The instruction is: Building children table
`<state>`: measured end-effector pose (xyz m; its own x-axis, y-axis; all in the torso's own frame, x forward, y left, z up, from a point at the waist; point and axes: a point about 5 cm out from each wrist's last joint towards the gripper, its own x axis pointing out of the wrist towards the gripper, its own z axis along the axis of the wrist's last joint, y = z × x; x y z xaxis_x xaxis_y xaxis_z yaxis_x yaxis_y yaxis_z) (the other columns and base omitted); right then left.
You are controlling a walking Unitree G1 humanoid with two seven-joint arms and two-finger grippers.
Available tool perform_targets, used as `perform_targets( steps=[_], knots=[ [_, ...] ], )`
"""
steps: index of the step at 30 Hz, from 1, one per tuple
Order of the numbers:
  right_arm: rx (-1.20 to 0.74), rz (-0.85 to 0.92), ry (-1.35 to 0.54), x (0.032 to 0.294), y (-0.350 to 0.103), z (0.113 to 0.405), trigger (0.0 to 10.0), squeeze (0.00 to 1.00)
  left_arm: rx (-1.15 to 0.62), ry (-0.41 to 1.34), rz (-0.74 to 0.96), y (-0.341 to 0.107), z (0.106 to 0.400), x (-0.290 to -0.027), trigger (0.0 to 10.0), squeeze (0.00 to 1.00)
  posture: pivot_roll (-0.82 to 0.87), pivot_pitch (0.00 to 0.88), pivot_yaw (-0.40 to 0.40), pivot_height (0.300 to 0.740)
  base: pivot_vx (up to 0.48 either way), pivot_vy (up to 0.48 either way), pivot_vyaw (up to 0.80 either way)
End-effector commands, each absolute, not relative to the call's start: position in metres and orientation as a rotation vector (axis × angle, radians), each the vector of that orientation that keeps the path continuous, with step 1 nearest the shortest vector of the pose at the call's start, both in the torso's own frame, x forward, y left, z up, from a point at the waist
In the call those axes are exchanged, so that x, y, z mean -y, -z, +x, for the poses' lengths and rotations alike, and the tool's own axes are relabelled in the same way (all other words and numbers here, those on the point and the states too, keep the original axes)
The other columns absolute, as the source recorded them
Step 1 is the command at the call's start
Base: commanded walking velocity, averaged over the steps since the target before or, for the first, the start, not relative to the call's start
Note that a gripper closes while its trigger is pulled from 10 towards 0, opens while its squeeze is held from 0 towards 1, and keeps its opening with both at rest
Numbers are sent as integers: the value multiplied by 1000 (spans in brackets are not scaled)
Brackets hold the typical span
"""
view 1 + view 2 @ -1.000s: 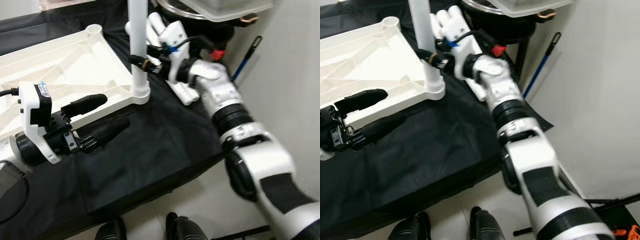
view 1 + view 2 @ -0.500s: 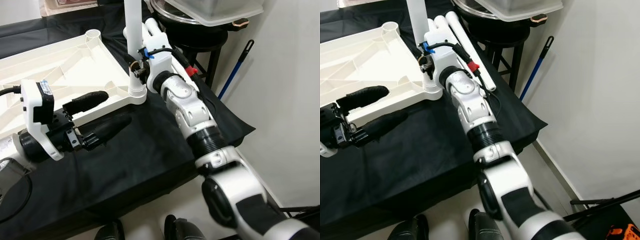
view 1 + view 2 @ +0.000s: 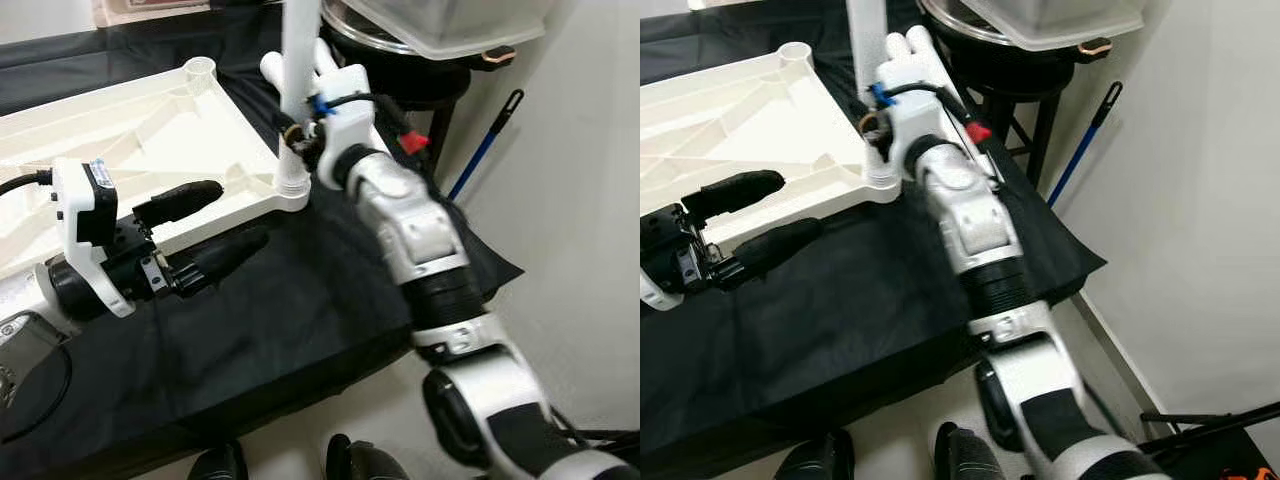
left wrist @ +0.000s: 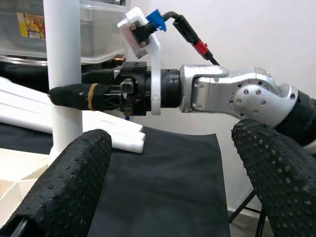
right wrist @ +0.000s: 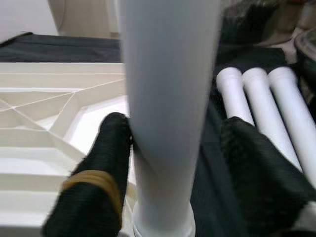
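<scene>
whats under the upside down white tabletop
A black cloth lies under the tabletop, spreading past its near edge. The surface beneath the cloth is covered, so its kind cannot be told.

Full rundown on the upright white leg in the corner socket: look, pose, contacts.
The leg is a smooth white tube, plastic by its look, standing upright with its lower end in the round corner socket of the upturned tabletop, which lies on black cloth. Its top runs out of frame. The right gripper has its fingers on either side of it just above the socket, one finger touching. Three more white legs lie on the cloth behind it.
</scene>
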<state>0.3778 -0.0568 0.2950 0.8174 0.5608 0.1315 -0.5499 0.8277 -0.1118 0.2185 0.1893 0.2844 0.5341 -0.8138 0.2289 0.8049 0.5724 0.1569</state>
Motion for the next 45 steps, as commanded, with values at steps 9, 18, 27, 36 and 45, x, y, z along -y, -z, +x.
perform_targets(
  steps=[9, 18, 27, 36, 45],
  knots=[
    [227, -58, -1041, 97, -318, 374, 10000, 1000, 280, 989, 29, -282, 213, -186, 10000, 0, 62, 249, -95, 740, 0, 0, 0],
    [180, -90, -1075, 116, -317, 393, 10000, 0, 266, 989, 34, -283, 209, -188, 10000, 0, 95, 283, -94, 740, 0, 0, 0],
    [205, -117, -1215, 93, -323, 393, 10000, 0, 250, 982, 38, -288, 202, -190, 10000, 0, 132, 324, -89, 740, 0, 0, 0],
    [215, -197, -1205, 82, -320, 395, 7059, 0, 225, 986, 35, -289, 192, -187, 10000, 0, 156, 356, -88, 740, 0, 0, 0],
    [243, -249, -1180, 88, -327, 397, 0, 0, 215, 985, 32, -292, 188, -185, 10000, 0, 155, 364, -89, 740, 0, 0, 0]
  ],
)
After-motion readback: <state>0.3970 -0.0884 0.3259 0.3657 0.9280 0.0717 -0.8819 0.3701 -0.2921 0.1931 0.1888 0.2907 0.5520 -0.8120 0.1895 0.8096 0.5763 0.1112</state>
